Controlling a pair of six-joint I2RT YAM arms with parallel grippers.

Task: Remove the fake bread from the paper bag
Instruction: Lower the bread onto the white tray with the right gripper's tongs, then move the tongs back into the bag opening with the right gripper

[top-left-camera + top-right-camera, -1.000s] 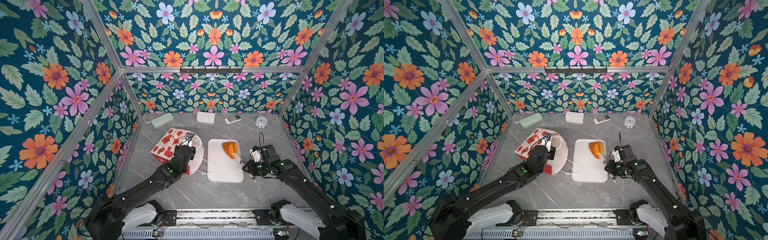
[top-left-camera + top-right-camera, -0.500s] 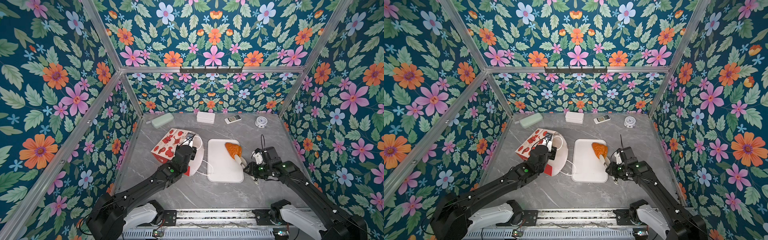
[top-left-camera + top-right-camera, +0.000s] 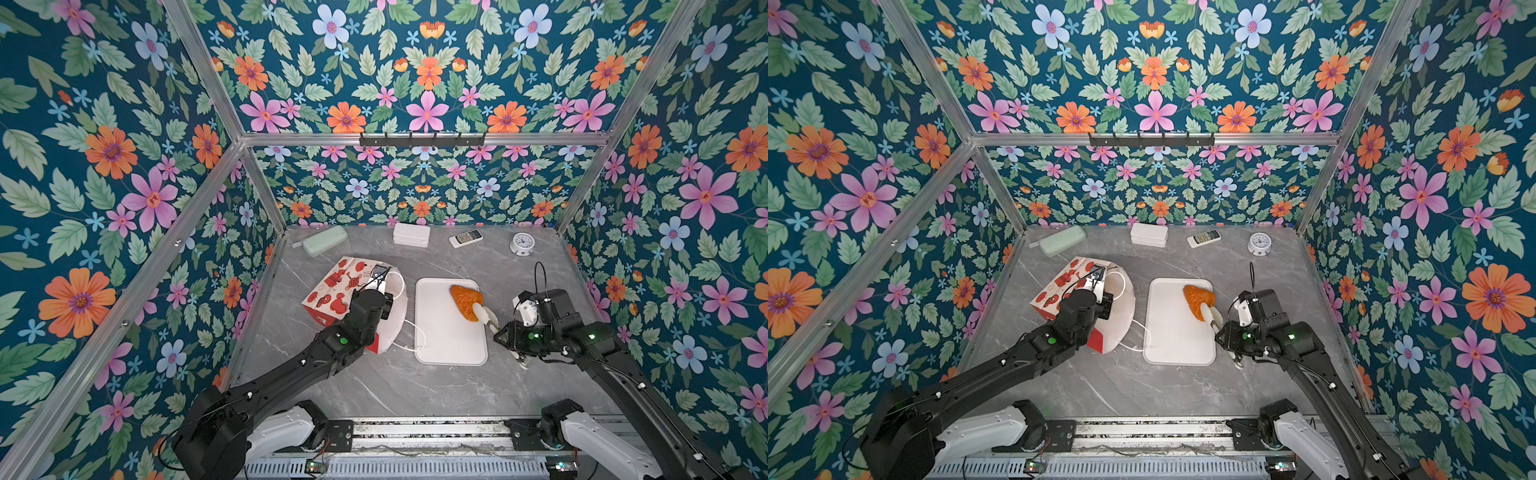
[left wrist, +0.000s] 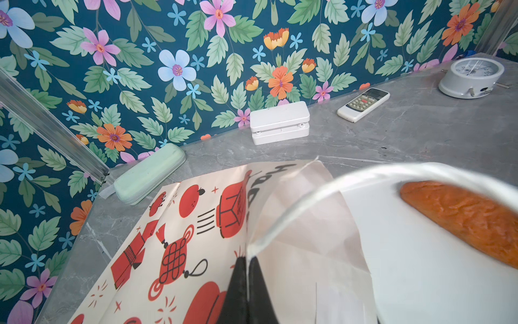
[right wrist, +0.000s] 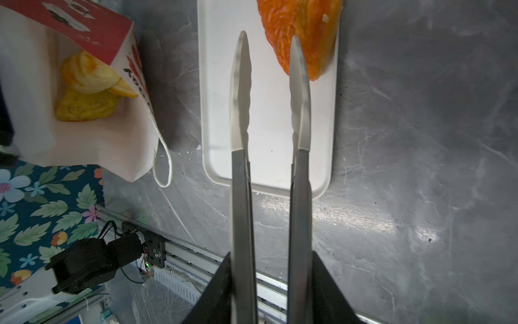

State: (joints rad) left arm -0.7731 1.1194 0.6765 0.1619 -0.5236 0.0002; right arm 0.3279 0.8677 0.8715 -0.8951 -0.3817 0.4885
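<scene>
One pastry (image 3: 467, 301) laid at tray (image 3: 440, 349) far corner; two more pastries (image 5: 87, 89) seen left in paper bag (image 3: 332, 286). Handle (image 4: 281, 207) clamped by left gripper (image 4: 246, 261); tongs (image 5: 241, 112), tips apart, held by right gripper (image 5: 270, 269).

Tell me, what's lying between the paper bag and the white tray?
Only the bag's own white cord handle, looped on the grey table between paper bag and white tray; clearest in the right wrist view, also in both top views.

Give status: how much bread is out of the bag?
Done: one pastry lies on the white tray. In hand: the right gripper holds tongs, spread open near that pastry, not clamping it; the left gripper pinches the cord handle of the paper bag. Left: at least two pastries inside it.
</scene>
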